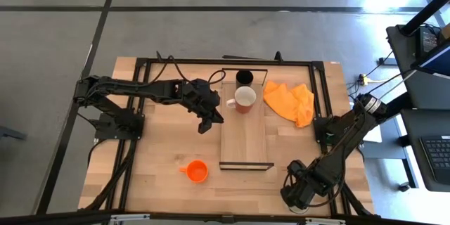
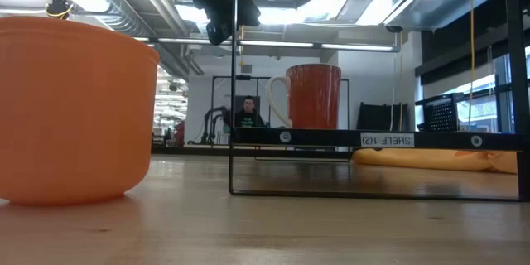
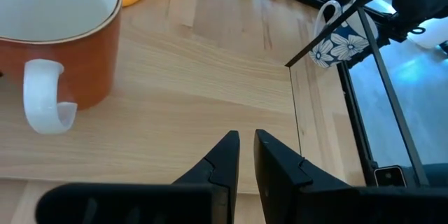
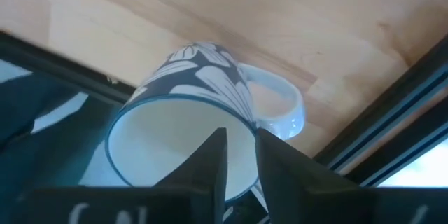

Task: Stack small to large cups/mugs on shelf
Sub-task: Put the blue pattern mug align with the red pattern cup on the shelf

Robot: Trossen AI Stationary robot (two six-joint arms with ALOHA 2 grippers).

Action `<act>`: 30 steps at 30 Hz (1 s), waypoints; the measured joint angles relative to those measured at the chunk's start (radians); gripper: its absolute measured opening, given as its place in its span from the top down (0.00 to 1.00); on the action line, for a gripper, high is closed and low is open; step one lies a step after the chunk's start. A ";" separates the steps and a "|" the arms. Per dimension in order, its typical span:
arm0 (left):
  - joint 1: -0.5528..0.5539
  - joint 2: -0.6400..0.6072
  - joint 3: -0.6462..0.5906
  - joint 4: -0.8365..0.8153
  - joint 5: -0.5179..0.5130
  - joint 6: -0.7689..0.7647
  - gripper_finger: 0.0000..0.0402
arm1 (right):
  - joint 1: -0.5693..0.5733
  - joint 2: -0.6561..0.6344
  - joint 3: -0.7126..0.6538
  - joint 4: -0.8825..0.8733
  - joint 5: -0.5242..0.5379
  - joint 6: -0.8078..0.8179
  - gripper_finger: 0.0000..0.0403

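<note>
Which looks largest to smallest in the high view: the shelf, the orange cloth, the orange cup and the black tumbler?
1. The shelf, by far the longest.
2. The orange cloth, crumpled beside the shelf.
3. The orange cup, on the tabletop.
4. The black tumbler, at the shelf's far end; only slightly smaller across than the orange cup, so the last two are close.

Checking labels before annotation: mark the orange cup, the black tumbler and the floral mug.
orange cup [image 1: 197, 171]: high view, its open top.
black tumbler [image 1: 244, 77]: high view, its dark inside.
floral mug [image 4: 203, 77]: right wrist view, its patterned side wall.
</note>
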 joint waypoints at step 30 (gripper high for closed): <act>0.000 0.000 0.000 0.000 -0.001 -0.002 0.90 | 0.001 0.000 -0.019 -0.001 0.016 -0.099 0.80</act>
